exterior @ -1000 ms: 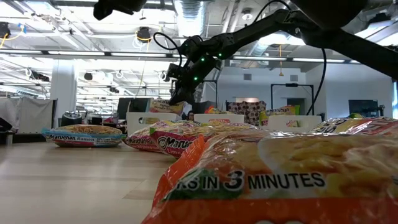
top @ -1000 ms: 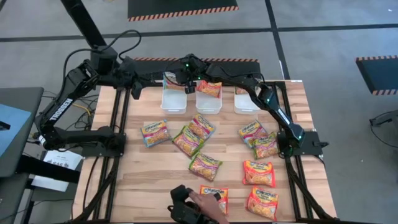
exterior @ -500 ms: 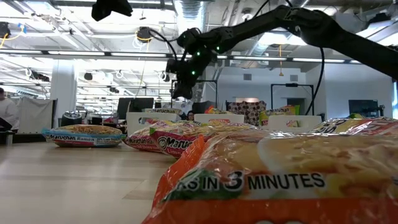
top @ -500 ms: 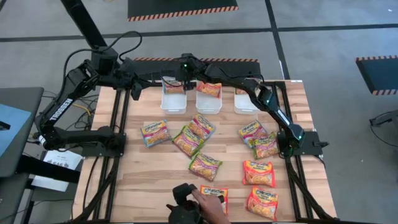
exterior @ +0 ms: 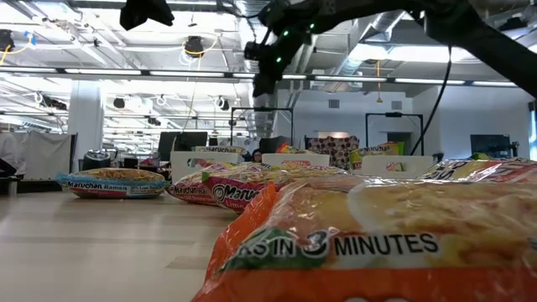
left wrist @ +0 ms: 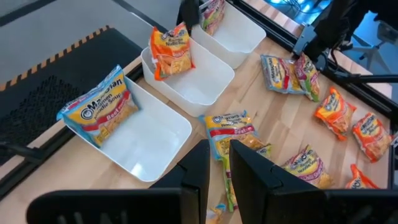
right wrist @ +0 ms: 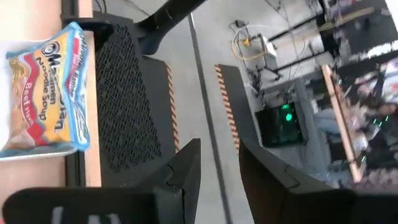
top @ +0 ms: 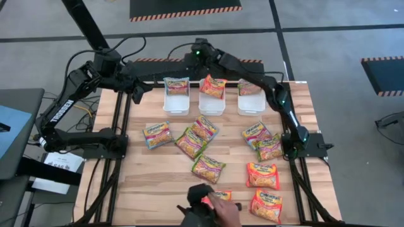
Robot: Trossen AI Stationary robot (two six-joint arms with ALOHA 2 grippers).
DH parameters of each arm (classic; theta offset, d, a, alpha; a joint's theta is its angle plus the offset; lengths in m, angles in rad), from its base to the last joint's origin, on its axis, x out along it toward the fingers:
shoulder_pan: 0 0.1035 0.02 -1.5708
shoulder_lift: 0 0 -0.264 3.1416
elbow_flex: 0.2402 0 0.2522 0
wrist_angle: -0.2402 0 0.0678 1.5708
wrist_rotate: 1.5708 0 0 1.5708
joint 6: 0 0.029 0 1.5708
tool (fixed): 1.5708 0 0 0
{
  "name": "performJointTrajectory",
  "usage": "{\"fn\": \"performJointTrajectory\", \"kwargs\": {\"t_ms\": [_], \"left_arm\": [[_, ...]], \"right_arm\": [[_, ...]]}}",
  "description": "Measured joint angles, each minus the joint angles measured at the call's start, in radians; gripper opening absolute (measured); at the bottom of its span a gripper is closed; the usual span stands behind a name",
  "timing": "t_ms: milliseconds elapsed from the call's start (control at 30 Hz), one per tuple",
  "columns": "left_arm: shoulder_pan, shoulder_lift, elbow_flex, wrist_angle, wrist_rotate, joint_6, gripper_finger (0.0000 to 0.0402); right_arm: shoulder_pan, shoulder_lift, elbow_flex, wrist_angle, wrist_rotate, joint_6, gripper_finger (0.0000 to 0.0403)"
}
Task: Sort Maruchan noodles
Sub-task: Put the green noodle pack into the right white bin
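Right gripper (right wrist: 217,171) hangs raised, jaws apart and empty; left gripper (left wrist: 217,165) seemingly narrow-gapped.

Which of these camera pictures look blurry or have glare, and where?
Low view: the orange noodle packet right at the lens fills the foreground and looks soft, and the ceiling lights are blown out. Right wrist view: the room beyond the fingers is smeared; the beef packet stays readable. High view: even light, sharp table. Left wrist view: crisp trays.

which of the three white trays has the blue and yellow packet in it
The left tray. It holds the blue-edged yellow packet; the middle tray's packet is orange.
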Motion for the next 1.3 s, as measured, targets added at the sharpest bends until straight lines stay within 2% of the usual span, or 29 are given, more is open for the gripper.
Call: {"fn": "performJointTrajectory", "kwargs": {"t_ms": [433,800,967,1200,1300], "left_arm": [[0.0,0.0,0.0,0.002,0.005,0.011,0.0047],[0.0,0.0,0.0,0.0,0.02,0.053,0.0047],[0.0,0.0,0.0,-0.003,0.086,0.057,0.0047],[0.0,0.0,0.0,-0.035,0.228,0.078,0.0047],[0.0,0.0,0.0,-0.043,0.269,0.079,0.0047]], "right_arm": [[-0.036,-0.215,0.0,-0.31,-0.002,0.398,0.0132],[0.037,-0.412,0.0,-0.487,-0.003,0.602,0.0132],[0.085,-0.469,0.0,-0.667,-0.005,0.701,0.0132],[0.184,-0.478,-0.001,-0.963,-0.007,0.948,0.0132],[0.252,-0.478,-0.047,-0.956,-0.008,1.019,0.0132]]}}
